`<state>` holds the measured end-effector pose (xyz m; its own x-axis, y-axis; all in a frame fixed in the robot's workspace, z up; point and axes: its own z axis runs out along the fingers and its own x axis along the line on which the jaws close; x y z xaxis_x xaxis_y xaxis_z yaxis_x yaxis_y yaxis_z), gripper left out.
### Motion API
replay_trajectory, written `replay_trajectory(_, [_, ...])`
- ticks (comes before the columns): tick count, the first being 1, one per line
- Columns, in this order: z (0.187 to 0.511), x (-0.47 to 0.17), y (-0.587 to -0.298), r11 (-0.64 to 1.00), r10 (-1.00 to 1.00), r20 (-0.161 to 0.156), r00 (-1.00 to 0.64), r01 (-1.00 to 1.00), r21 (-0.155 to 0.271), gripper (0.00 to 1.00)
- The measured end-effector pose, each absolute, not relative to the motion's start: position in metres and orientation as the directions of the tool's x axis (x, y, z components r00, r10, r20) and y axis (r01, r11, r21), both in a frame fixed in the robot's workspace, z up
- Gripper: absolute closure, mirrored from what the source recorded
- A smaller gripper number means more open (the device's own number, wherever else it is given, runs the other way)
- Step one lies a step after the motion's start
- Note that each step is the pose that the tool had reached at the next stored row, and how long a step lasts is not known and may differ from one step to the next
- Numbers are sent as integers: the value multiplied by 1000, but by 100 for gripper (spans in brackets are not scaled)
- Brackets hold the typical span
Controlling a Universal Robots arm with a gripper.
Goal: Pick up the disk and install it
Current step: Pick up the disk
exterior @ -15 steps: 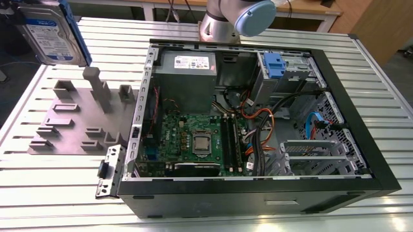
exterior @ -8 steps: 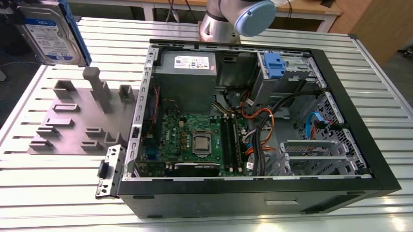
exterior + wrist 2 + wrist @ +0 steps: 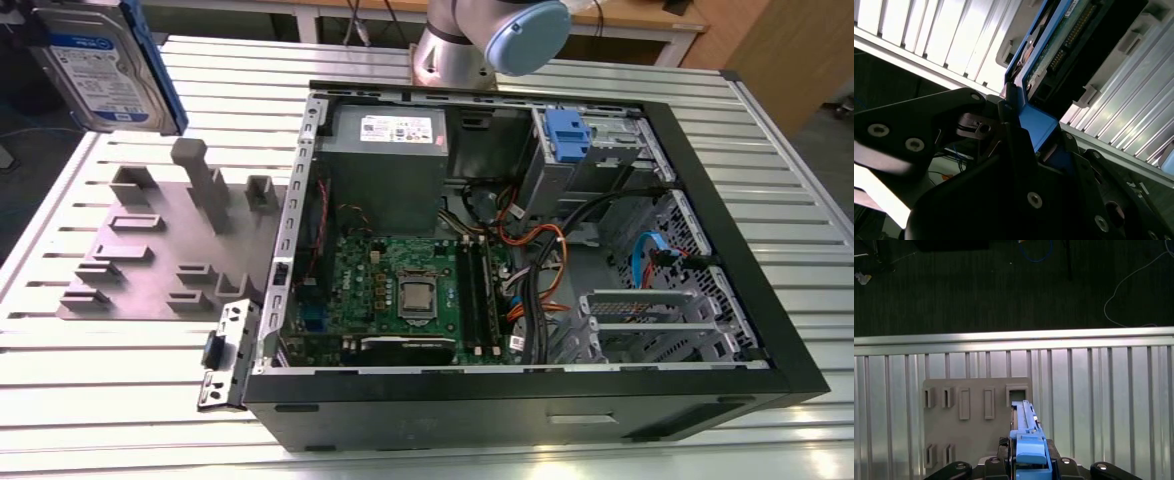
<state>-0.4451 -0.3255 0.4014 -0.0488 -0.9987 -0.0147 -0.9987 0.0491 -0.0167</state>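
Between the two dark fingers (image 3: pixel 1013 125) of the gripper (image 3: pixel 1035 131), which are clamped shut on it, we find the disk (image 3: pixel 1070 31), gripped by one end of its blue plastic carrier frame. In the exterior view the disk (image 3: pixel 100 65) hangs in the air at the exterior view's left, near the upper corner. It is above the grey fixture plate (image 3: pixel 160 250) and well apart from the open computer case (image 3: pixel 534 405). We judge the chief risk to be the hold itself: it sits on smooth plastic at one end only, so the weight of the long metal body could tilt it or let it slip in travel. We also judge the drive bay (image 3: pixel 607 150), where a bare blue bracket (image 3: pixel 567 130) sits, to be a narrow target. The case wall and loose orange and black cables (image 3: pixel 534 250) lie close by, and a tilted disk could snag or jam there. The disk is a flat silver-metal rectangle with a white-and-blue label, edged in blue. Its underside in the second wrist view shows a green circuit board and connector pins. In the first wrist view we see the disk (image 3: pixel 1026 427) edge-on, with the slatted metal table (image 3: pixel 1104 390) beyond.
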Motion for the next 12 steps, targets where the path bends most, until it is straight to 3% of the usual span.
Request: replay_trajectory(12, [408,-445,-326,49,-999,-15,-49,-999,-17,63])
